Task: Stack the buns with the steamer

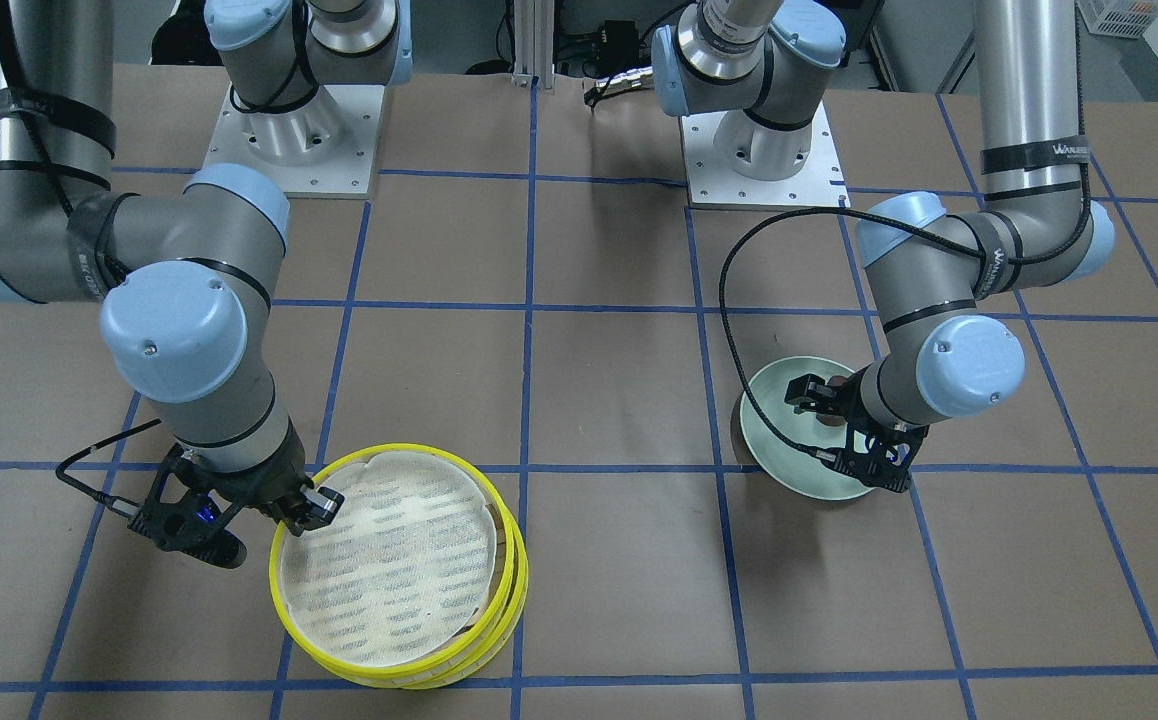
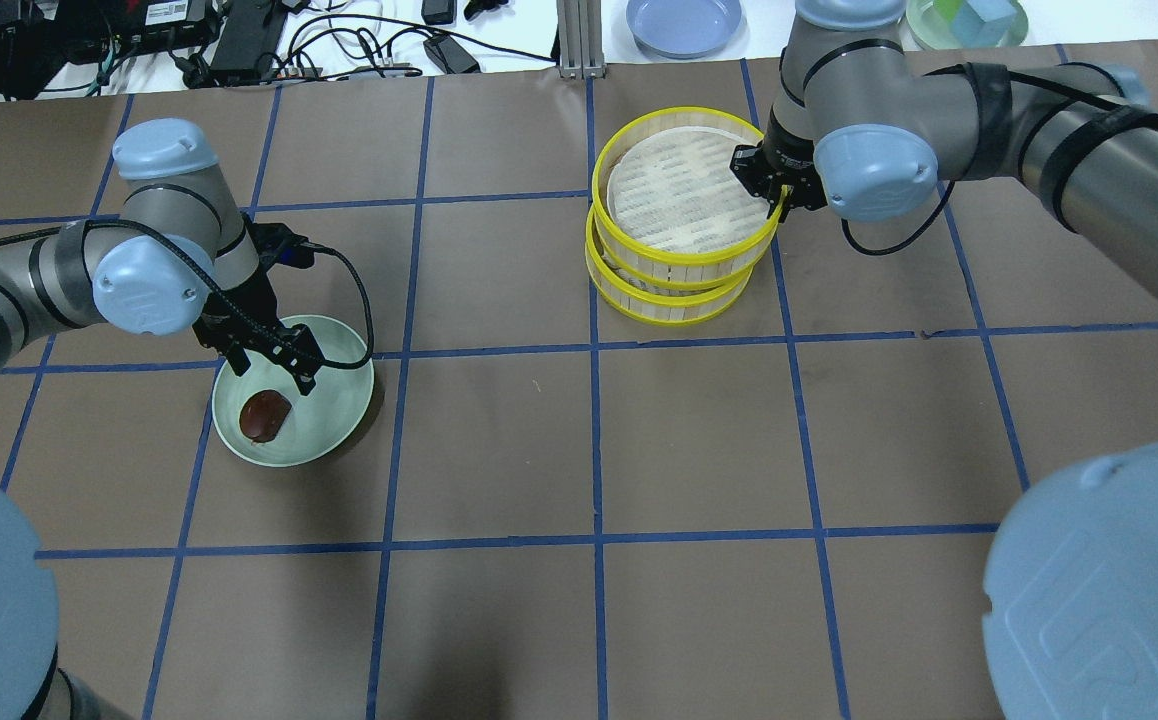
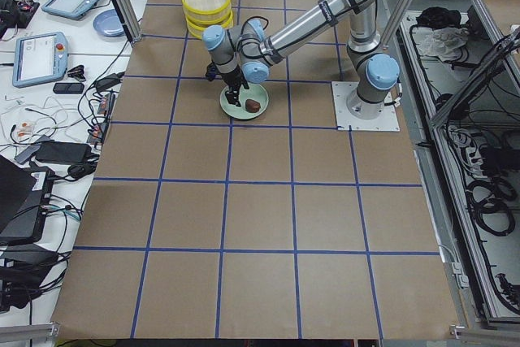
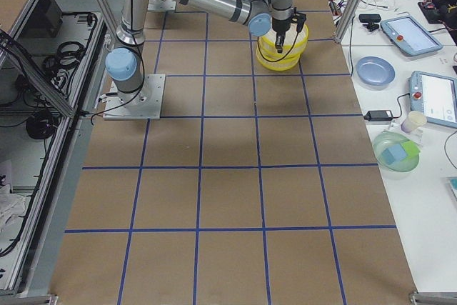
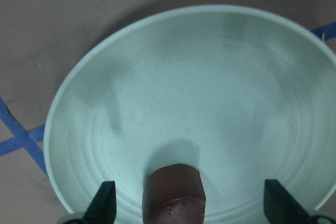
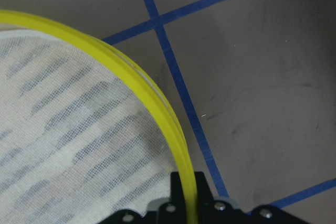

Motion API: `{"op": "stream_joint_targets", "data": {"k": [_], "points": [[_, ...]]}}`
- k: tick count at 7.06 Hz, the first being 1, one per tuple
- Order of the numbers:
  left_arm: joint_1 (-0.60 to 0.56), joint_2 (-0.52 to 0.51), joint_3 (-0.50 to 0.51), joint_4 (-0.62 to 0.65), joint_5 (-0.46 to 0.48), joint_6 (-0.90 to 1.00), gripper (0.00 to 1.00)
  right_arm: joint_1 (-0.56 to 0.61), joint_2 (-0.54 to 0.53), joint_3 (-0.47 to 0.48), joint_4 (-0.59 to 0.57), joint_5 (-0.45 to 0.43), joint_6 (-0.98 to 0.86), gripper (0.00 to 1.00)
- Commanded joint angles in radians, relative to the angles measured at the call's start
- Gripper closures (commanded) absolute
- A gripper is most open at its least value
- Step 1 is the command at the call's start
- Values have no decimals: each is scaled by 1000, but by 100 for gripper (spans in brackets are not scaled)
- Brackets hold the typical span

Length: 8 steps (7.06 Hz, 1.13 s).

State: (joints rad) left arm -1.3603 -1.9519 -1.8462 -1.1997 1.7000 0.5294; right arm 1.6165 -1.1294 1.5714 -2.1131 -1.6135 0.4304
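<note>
Working over the brown table (image 2: 699, 440), you have the upper steamer tray (image 2: 684, 270) sitting askew on the lower steamer tray (image 2: 669, 308); the right gripper (image 2: 771, 195) is clamped on the upper one's yellow rim at one spot, so a lift may tip it or drag the lower one along; the pale green plate (image 2: 339, 420) holds the dark brown bun (image 2: 264, 415), with the left gripper (image 5: 190, 208) spread wide astride it; glossy, that bun may squirt free, or fingertips (image 5: 105, 203) may scrape the plate; the cream bun shows nowhere; bare taped squares separate plate from stack, giving carrying room; the stack stands nearer the operators' edge, so keep swings inward.
</note>
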Motion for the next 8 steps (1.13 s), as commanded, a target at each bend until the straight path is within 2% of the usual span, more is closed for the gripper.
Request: {"op": "stream_joint_targets", "data": {"k": [1,2,3,4,5,7,8], "points": [[3,-13,-11,-6,12,-5,2,16,10,1,10,10,45,100],[3,-31,-4,-1,9,-5,15,22,3,-5,13,48,92,100],[3,-38,-1,2,12,3,48,29,5,-5,13,44,93,100],[3,-39,1,2,10,-2,86,29,8,-2,15,37,88,100],[3,-41,2,5,9,-5,100,28,7,-2,10,34,77,100],[-2,-35,15,9,6,-52,100,25,8,1,8,30,74,100],[-3,-35,54,11,-3,-51,100,25,10,2,8,30,67,100]]}}
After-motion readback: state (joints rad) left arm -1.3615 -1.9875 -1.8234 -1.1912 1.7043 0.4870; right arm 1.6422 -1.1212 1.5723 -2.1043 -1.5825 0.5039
